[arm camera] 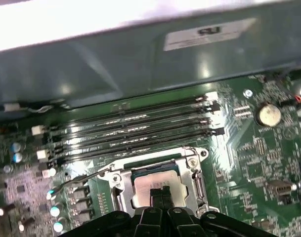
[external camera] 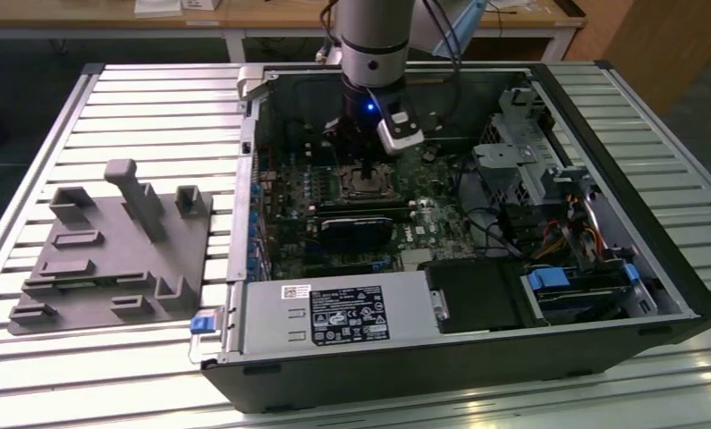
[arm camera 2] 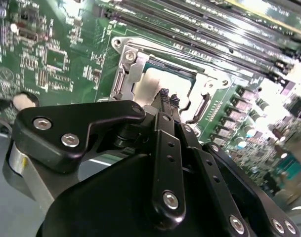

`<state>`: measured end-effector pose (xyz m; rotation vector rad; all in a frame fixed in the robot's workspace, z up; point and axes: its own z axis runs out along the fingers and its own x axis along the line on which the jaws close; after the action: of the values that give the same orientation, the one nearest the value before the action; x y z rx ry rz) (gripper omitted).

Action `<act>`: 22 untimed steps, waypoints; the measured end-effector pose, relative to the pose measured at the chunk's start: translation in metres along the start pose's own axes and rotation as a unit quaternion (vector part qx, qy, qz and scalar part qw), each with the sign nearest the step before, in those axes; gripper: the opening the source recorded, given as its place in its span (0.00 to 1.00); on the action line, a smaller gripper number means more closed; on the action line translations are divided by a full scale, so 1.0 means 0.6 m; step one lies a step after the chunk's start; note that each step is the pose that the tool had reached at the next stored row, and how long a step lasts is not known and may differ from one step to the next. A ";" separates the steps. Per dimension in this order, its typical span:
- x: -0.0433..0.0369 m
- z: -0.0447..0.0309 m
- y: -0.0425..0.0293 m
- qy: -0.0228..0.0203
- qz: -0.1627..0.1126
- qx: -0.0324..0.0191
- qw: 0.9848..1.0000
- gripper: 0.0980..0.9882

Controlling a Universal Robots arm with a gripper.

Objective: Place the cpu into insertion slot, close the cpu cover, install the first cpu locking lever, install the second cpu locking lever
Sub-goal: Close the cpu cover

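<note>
In the exterior view my gripper (external camera: 365, 166) reaches down into the open computer case, right over the insertion slot (external camera: 365, 182) on the green board. Both wrist views show the cpu (arm camera 2: 149, 85) (arm camera: 149, 181), pale and silvery, lying in the socket. The cpu cover (arm camera 2: 126, 65) (arm camera: 118, 180), a silvery frame, lies flat around it. My gripper (arm camera 2: 168, 97) (arm camera: 158, 192) is shut, its two black fingertips pressed together with nothing between them, at or just above the cpu's face. A thin wire lever (arm camera: 82, 178) stands out to one side of the socket.
Memory slots (arm camera: 135, 127) run beside the socket. A black graphics card (external camera: 358, 225) lies just in front of it and the power supply box (external camera: 331, 315) nearer still. Drive cage and cables (external camera: 516, 161) crowd the exterior view's right. A grey fixture (external camera: 111, 250) sits outside the case.
</note>
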<state>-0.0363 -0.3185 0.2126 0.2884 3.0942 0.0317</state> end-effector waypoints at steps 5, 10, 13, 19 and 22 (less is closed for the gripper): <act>0.000 0.000 -0.002 0.001 -0.036 -0.001 0.999 0.01; -0.001 0.001 -0.010 0.001 -0.036 -0.001 0.999 0.01; 0.004 0.002 -0.012 0.001 -0.036 -0.001 0.999 0.01; 0.019 0.005 -0.015 0.001 -0.036 -0.001 0.999 0.01; 0.025 0.007 -0.016 0.001 -0.036 -0.001 0.999 0.01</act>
<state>-0.0529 -0.3251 0.2080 0.1763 3.1034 0.0337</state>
